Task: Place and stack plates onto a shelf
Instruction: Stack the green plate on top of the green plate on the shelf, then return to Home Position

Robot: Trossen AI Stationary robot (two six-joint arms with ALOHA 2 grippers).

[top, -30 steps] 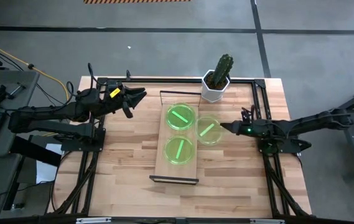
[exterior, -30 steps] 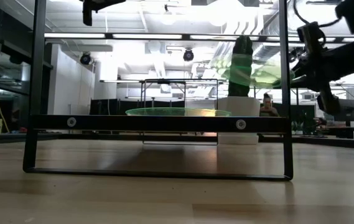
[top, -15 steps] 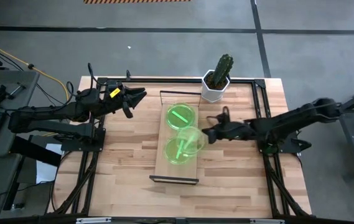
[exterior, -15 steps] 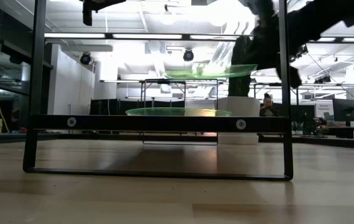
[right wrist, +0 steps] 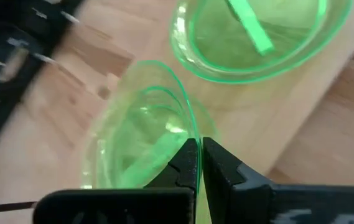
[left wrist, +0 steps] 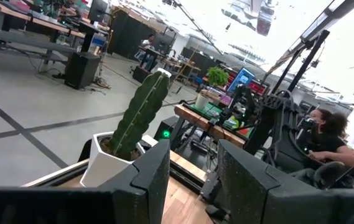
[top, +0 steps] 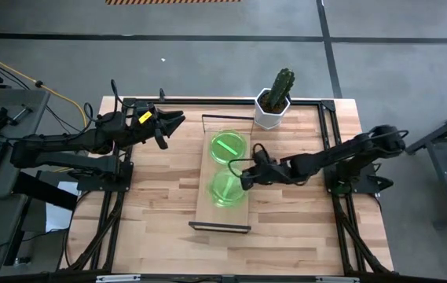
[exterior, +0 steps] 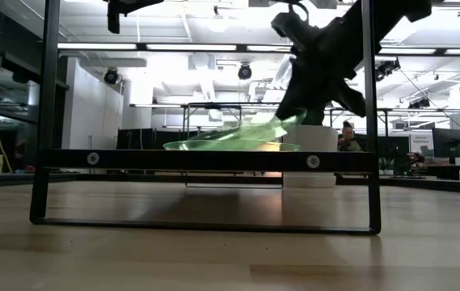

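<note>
The shelf [top: 204, 169] is a light-wood board with black end frames, lying in the middle of the table. A green plate [top: 228, 146] sits on its far half and another [top: 221, 196] on its near half. My right gripper [top: 246, 175] reaches in from the table's right and is shut on a third plate [top: 225, 182], which is tilted over the near one. The low view shows this held plate [exterior: 250, 131] slanting down toward the lower plate [exterior: 230, 146]. My left gripper [top: 177, 119] waits open above the table's far left, away from the shelf. My right gripper pinches the held plate's rim [right wrist: 190, 132] on its right-hand side, between the two fingers [right wrist: 223, 167]. The fingers come from the table's right, slanting downward. The plate tilts, with its gripped side high and its left edge [exterior: 207, 141] down at the near plate on the shelf.
A cactus in a white pot [top: 275, 102] stands at the table's far edge, just right of the shelf's far end. Black frame rails [top: 329, 126] run along the table's sides. Bare wood [top: 160, 204] lies left and right of the shelf.
My right gripper has carried the plate from beside the shelf's right edge toward the table's left, over the near plate. The plate was level half a second ago and is now tipped, its left edge lowered.
</note>
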